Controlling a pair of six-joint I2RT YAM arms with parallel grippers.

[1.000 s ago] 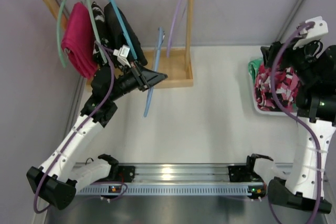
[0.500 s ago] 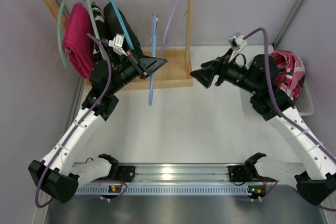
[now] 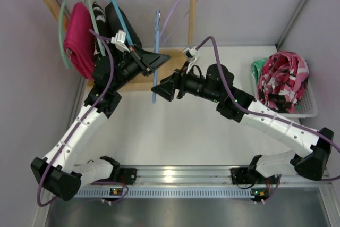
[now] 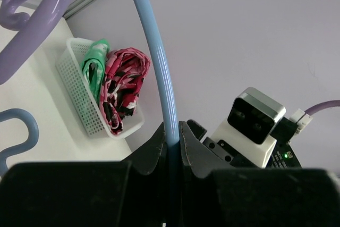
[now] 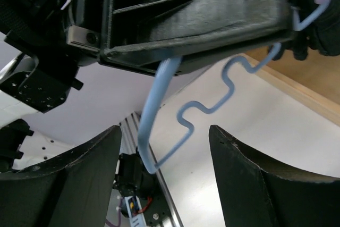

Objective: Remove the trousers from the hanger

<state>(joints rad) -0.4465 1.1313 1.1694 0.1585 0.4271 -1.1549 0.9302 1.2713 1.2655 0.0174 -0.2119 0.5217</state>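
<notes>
We record even, diffuse light in the top view, with faint soft shadows on the table (image 3: 175, 131). A glare strip sits on the metal rail (image 3: 170, 174). In its wrist view the left gripper (image 4: 171, 131) is near-black and blurred low down. The right gripper (image 5: 164, 131) looks dark and soft-edged; the hanger (image 5: 159, 104) is sharper.

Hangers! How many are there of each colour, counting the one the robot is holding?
Green hangers: 2
Blue hangers: 2
Lilac hanger: 1
Total: 5
</notes>
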